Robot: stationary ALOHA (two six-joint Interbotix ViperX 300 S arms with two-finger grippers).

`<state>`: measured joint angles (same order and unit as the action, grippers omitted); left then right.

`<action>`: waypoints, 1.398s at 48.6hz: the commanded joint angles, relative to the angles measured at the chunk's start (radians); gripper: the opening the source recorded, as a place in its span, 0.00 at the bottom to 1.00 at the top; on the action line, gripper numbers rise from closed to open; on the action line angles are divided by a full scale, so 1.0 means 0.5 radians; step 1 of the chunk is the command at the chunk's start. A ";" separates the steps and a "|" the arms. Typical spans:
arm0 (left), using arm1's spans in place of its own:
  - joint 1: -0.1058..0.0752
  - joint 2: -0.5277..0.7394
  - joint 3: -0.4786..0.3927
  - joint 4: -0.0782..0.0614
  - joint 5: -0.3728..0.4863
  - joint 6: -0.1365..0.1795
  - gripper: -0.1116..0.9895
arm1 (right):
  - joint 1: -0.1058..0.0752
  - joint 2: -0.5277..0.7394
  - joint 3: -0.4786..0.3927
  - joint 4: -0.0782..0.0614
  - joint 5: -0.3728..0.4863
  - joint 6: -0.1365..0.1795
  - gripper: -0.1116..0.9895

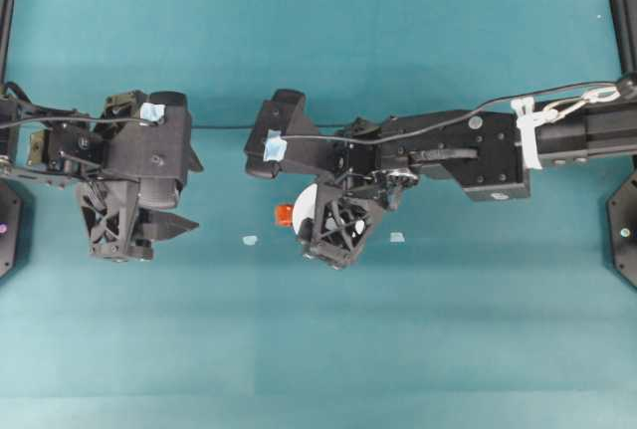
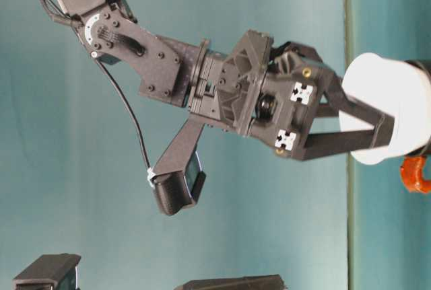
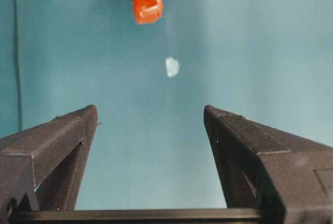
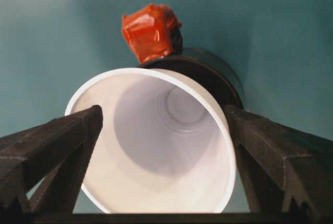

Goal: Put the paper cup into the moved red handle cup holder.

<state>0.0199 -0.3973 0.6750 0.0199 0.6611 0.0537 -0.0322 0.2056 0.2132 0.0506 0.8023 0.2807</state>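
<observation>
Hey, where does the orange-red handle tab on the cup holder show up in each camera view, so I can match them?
Overhead: the handle tab sits just left of the paper cup, under the right hand.
Table-level: at the picture's right edge, just below the cup.
Left wrist: top centre, beyond the open left hand.
Right wrist: upper middle, behind the cup's rim.
Shared landmark: the white paper cup beside it, except in the left wrist view.

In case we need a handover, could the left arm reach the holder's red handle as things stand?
Probably yes: the open left gripper faces the red handle across bare table, with just a small tape scrap between.
</observation>
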 commanded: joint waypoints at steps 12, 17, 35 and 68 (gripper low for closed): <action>-0.003 -0.028 -0.021 0.003 -0.012 -0.003 0.87 | -0.018 -0.095 -0.071 0.003 0.034 0.000 0.73; -0.003 -0.028 -0.021 0.003 -0.012 0.000 0.87 | -0.018 -0.098 -0.098 0.003 0.043 -0.003 0.70; -0.009 -0.040 -0.021 0.003 -0.012 -0.003 0.87 | -0.021 -0.218 -0.206 -0.006 0.181 -0.009 0.70; -0.009 -0.126 0.025 0.003 -0.012 -0.003 0.87 | 0.058 -0.927 0.273 -0.046 -0.337 -0.028 0.70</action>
<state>0.0169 -0.4464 0.6980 0.0199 0.6611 0.0537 -0.0077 -0.1933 0.3221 0.0307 0.6750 0.2792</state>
